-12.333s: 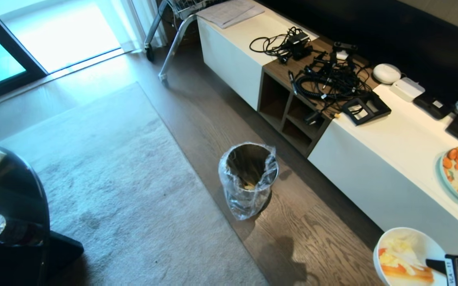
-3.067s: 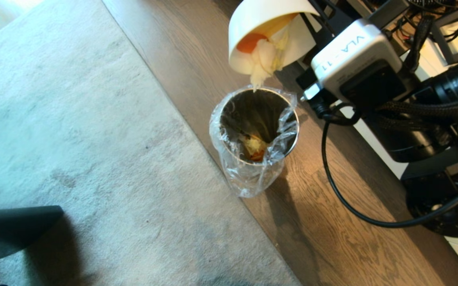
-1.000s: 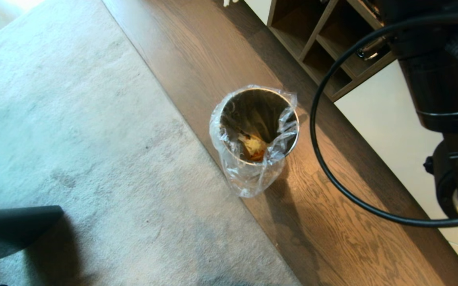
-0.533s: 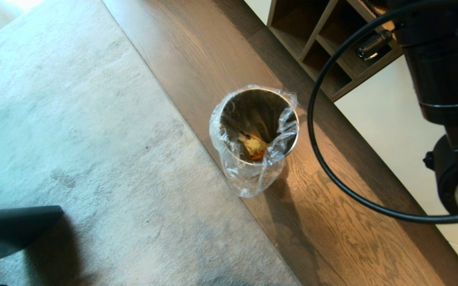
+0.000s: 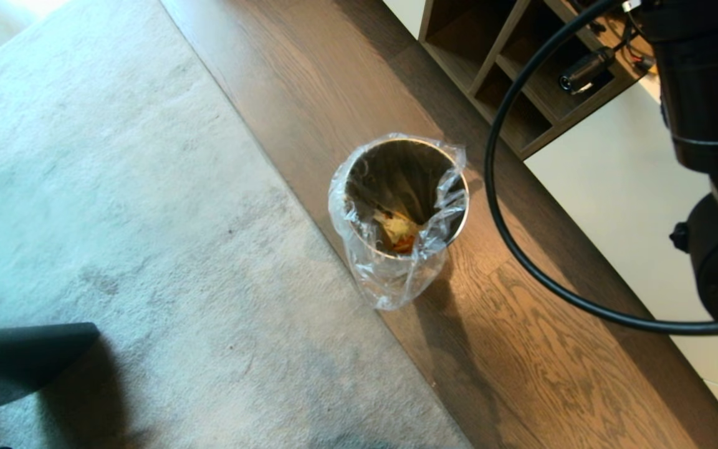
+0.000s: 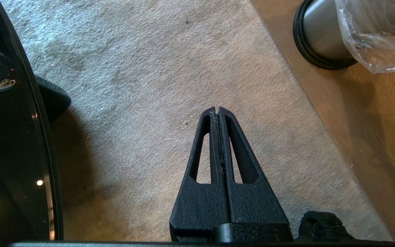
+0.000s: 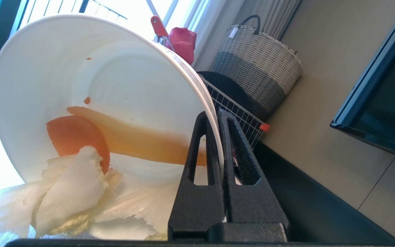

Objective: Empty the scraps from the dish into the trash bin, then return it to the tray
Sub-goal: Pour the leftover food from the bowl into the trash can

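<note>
The trash bin (image 5: 399, 199), brushed metal with a crinkled clear liner, stands on the wood floor; some yellow and orange pieces (image 5: 397, 229) lie at its bottom. The dish (image 7: 98, 85) shows only in the right wrist view, tipped steeply on edge, with my right gripper (image 7: 214, 115) shut on its rim. Scraps (image 7: 74, 137) lie in its low side: an orange piece, a long orange-yellow strip and pale leaves. My left gripper (image 6: 217, 110) is shut and empty above the carpet, with the trash bin (image 6: 324, 37) off to its side. The tray is out of view.
My right arm (image 5: 708, 93) and a looping black cable (image 5: 508, 237) hang to the right of the bin. Behind it are a cabinet with open shelves (image 5: 490, 56) and a white front (image 5: 614, 206). A dark furniture foot (image 5: 16, 355) rests on the carpet (image 5: 116, 218).
In the head view my right arm has shifted a little to the right, exposing more of the shelf. The bin and its contents have not moved.
</note>
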Motion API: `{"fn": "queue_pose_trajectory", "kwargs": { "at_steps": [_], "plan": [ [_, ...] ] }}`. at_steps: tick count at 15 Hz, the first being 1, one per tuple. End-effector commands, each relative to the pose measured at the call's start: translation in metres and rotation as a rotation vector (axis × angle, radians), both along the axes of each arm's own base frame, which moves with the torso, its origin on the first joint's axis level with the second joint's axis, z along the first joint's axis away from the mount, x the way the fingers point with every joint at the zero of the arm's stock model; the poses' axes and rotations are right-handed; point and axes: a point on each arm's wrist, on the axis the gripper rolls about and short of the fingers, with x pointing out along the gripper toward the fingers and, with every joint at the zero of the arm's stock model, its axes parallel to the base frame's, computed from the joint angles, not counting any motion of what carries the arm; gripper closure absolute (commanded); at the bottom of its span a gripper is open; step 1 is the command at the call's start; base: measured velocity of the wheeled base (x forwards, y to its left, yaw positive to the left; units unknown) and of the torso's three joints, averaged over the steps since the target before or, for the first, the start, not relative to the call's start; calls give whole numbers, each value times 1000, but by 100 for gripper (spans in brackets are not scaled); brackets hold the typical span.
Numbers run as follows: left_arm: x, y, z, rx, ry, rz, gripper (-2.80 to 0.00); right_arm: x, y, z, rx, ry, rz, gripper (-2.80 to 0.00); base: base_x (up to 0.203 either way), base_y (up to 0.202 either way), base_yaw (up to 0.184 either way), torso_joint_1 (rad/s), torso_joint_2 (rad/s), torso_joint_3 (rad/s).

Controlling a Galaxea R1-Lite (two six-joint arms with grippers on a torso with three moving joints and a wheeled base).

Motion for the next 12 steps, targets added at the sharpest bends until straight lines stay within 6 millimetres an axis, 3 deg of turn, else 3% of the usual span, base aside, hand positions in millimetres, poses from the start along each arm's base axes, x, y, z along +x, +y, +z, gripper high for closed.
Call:
{"fn": "queue_pose_trajectory", "kwargs": {
  "at_steps": [1, 12],
  "plan": [
    [0, 0, 0, -1, -1, 1, 0, -3, -4, 3, 38, -34, -5, 0, 0, 0, 0, 0, 0, 0],
    [0, 0, 0, -1, -1, 1, 0, -5, -6, 9, 41, -61, 28, 0, 0, 0, 0, 0, 0, 0]
  ]
}}
